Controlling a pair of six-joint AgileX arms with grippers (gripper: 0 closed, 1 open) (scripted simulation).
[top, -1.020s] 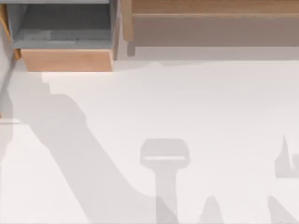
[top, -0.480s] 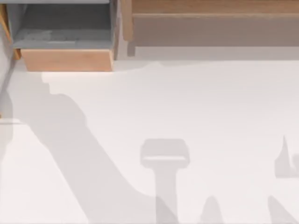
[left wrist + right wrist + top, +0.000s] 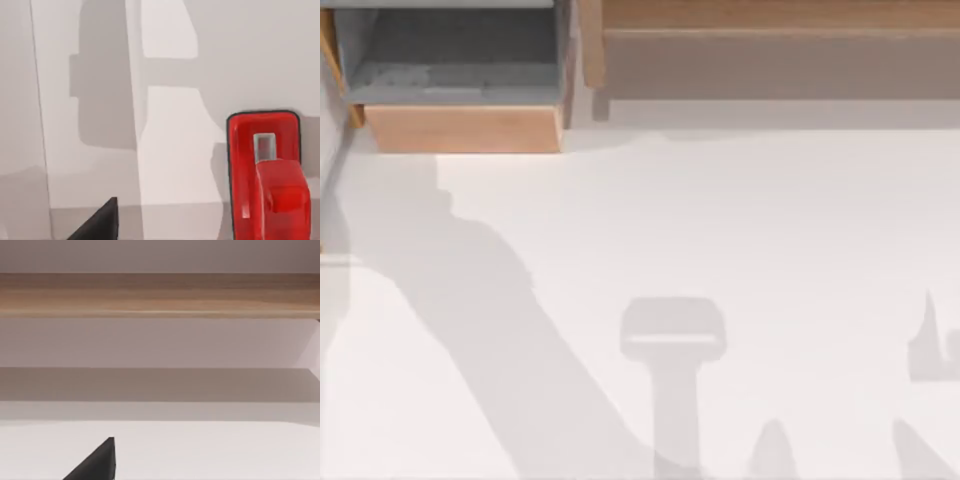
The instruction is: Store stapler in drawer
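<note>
Arm shadow on tabletop point(image 3: 740, 220) shifted rightward, away from drawer point(image 3: 460, 95). Drawer open at tabletop's far left corner. Stapler point(image 3: 265, 175) sits right under left wrist camera. Hand state either side: cannot tell.

A light tan wooden rail point(image 3: 160, 294) runs straight across the right wrist view from one edge to the other, with a plain pale surface above it. Below the rail lies a pale band, then a darker grey-brown shaded band point(image 3: 160, 384) that also spans the view, and under that the white table top point(image 3: 210, 450). A single black wedge-shaped fingertip point(image 3: 97, 462) of the right gripper juts in at the view's lower edge, touching nothing.
</note>
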